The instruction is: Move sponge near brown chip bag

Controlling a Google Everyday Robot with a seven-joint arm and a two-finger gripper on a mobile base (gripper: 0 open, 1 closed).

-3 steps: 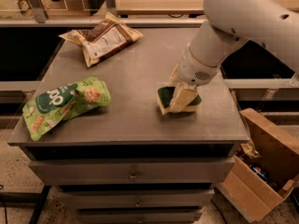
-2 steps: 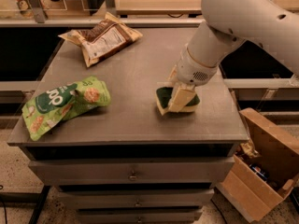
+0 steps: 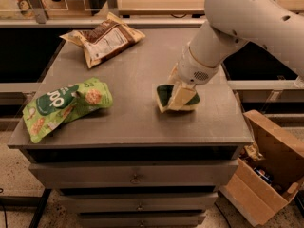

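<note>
- While there's writing on both bags, none of it really reads: the brown chip bag [image 3: 105, 39] has a white nutrition panel with print too tiny to make out, and the green snack bag [image 3: 66, 106] has big rounded white letters I can't turn into a word.
- Brown chip bag lies at the cabinet's [image 3: 137, 122] back left corner, and the green one sits at the cabinet's front left, hanging a bit over the edge.
- The arm [image 3: 237, 23] comes in over the cabinet's right side and is cut off at the top right of the shot.
- A cardboard box [image 3: 266, 175] sits on the floor to the cabinet's right, clipped by the picture's edge, with contents too dark to tell.
- The gripper [image 3: 178, 99] is low over the right half of the cabinet top, jaws clamped on the sponge [image 3: 164, 95].
- One pale finger [image 3: 182, 95] crosses the sponge's front and hides its middle; the other finger is behind it, out of sight.
- Green scouring side shows left of that finger, and the sponge looks tilted.
- Sponge is well apart from the brown chip bag.
</note>
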